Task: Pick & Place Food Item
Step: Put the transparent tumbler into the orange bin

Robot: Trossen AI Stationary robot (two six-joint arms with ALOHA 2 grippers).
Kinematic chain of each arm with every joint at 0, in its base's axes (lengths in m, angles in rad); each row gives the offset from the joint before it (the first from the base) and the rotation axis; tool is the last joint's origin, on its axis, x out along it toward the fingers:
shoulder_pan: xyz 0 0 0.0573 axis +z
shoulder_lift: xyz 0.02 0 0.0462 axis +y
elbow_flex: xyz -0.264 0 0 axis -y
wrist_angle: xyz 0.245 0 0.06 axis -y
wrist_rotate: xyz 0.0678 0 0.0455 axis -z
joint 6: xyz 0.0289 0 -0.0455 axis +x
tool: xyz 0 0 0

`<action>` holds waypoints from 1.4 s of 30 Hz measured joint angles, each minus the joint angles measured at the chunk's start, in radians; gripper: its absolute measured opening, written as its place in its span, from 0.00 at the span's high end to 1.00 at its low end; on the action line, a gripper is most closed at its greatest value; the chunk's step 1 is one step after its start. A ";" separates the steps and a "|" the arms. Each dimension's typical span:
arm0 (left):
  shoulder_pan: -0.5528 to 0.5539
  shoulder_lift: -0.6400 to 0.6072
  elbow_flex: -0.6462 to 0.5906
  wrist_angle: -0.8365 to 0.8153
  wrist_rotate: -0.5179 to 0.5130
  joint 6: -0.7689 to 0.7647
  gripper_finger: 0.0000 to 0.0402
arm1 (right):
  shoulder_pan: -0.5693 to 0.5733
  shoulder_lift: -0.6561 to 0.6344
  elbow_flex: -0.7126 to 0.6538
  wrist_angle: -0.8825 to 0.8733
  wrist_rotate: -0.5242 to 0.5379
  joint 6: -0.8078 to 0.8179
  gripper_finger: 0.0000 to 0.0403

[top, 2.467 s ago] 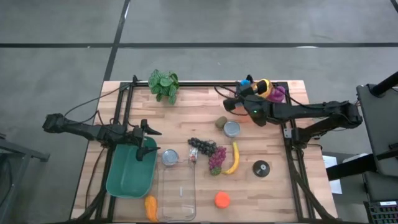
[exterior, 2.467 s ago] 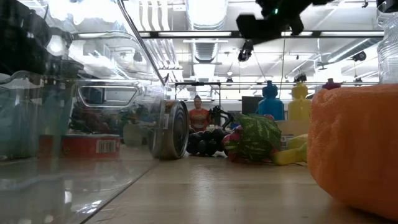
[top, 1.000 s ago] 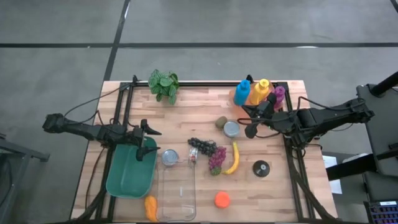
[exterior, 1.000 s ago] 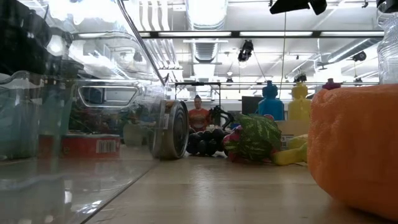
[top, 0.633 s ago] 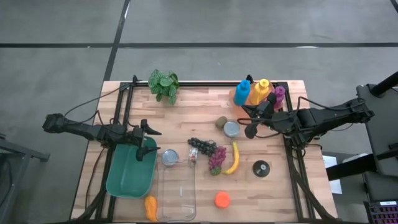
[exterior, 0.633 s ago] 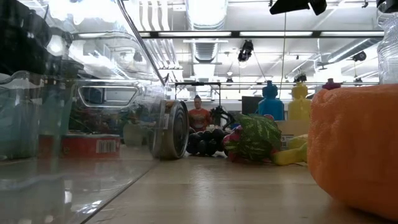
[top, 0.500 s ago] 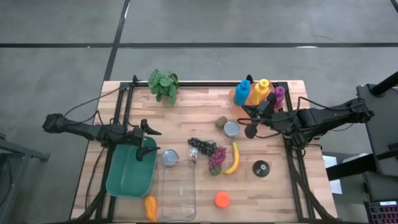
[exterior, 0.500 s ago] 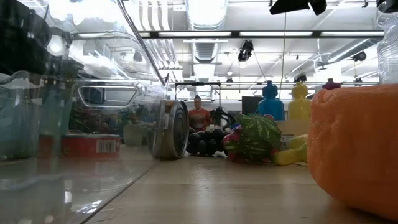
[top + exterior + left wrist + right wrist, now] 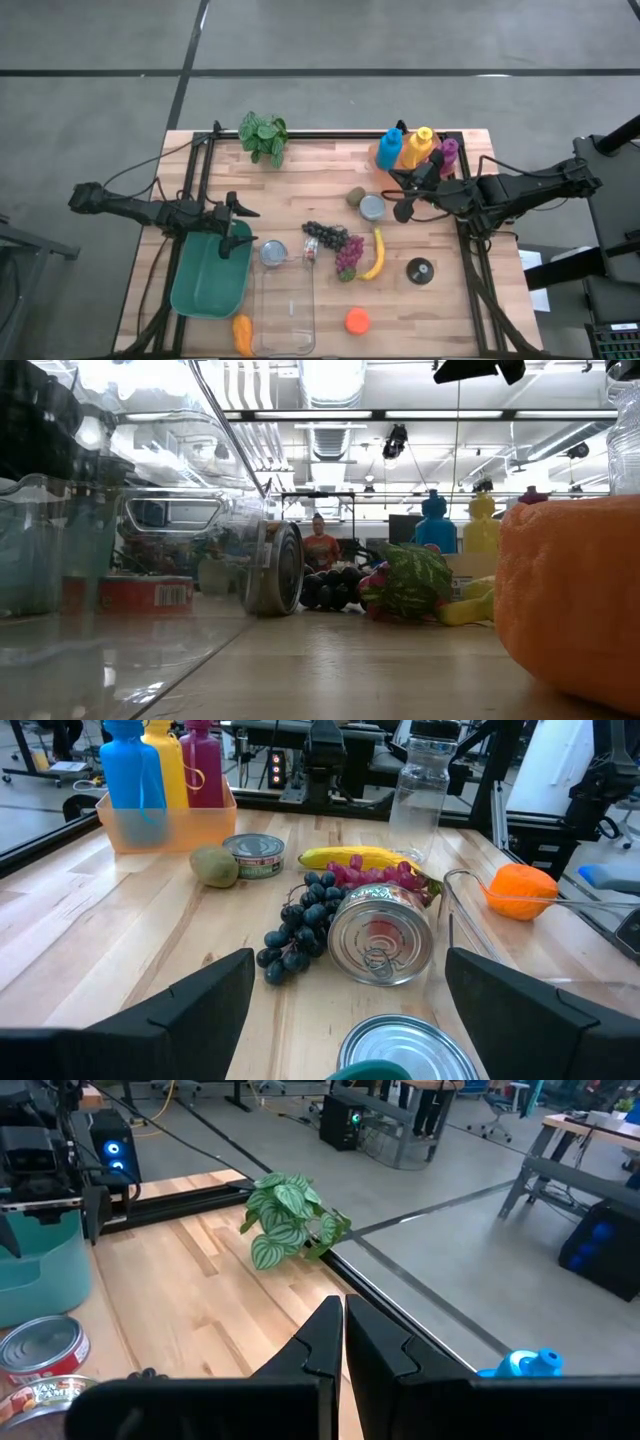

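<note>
1. Left gripper (image 9: pixel 236 226) held over the green bin (image 9: pixel 205 285) at the worktop's left edge, fingers spread wide apart, nothing between them.
2. Right gripper (image 9: pixel 402 196) hanging near the right edge, just in front of the tray of bottles (image 9: pixel 415 150) at the far right corner; fingers (image 9: pixel 330 1342) pressed together, nothing held.
3. Lying about the middle of the worktop (image 9: pixel 320 170): dark grapes (image 9: pixel 326 235), touching red grapes (image 9: pixel 349 255); banana (image 9: pixel 376 254) just beside those, toward the right edge.
4. Kiwi (image 9: pixel 355 196) and small flat tin (image 9: pixel 372 208) side by side, between the grapes and the bottles.
5. Upright can (image 9: pixel 273 252) just right of the green bin, touching the far end of the clear container (image 9: pixel 285 310) at the near edge.
6. Orange (image 9: pixel 357 321) at the near edge; carrot-like piece (image 9: pixel 242 334) near the near left corner, beside the clear container.
7. Leafy plant (image 9: pixel 263 136) at the far edge, left of centre.
8. Clear bottle with a dark lid (image 9: pixel 420 270) toward the right edge, apart from the banana.
</note>
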 joint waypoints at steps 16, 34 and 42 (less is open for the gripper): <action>0.000 0.000 0.000 0.000 0.000 0.000 0.16 | -0.004 0.265 0.485 -0.763 -0.396 0.347 0.97; 0.000 0.012 0.000 0.000 0.000 0.000 0.16 | 0.013 0.476 0.948 -1.157 -0.766 0.834 0.97; 0.000 0.013 0.000 0.000 0.000 0.000 0.16 | 0.089 0.447 0.869 -1.156 -0.848 0.798 0.97</action>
